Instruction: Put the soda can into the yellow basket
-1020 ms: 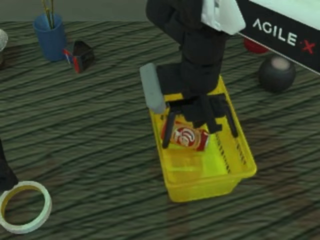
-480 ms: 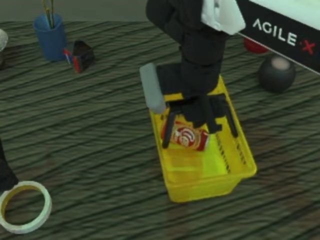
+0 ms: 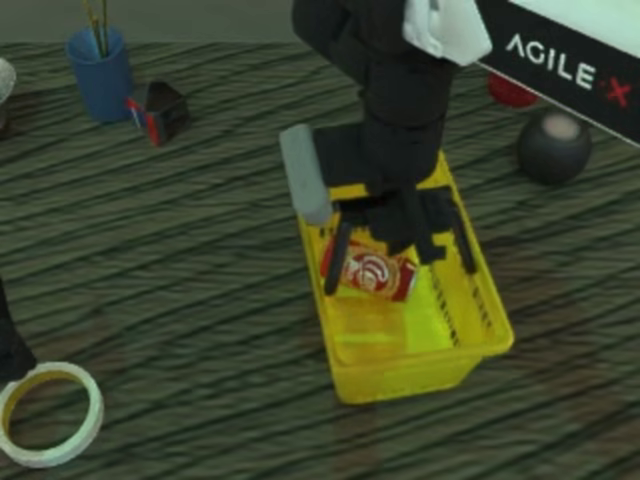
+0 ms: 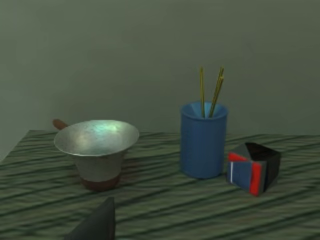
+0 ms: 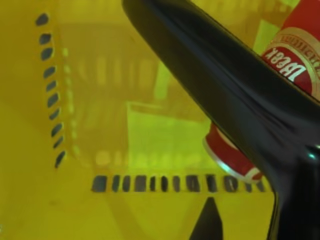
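The soda can [image 3: 377, 276], red with a tan label, lies on its side inside the yellow basket [image 3: 400, 375], toward its far end. My right gripper [image 3: 383, 270] hangs low over the can, closed in on the basket's black handle. In the right wrist view the basket's black handle [image 5: 225, 90] crosses in front of the soda can [image 5: 295, 65], and one fingertip [image 5: 210, 222] shows above the yellow basket wall [image 5: 75, 210]. My left gripper [image 3: 8, 350] is parked at the table's left edge; one of its fingertips [image 4: 100, 225] shows.
A blue cup with sticks [image 3: 100, 70] and a small black, red and blue box [image 3: 158, 110] stand at the back left. A tape ring [image 3: 48, 413] lies front left. A black ball [image 3: 553, 145] sits right of the basket. A silver bowl [image 4: 97, 145] stands beside the cup.
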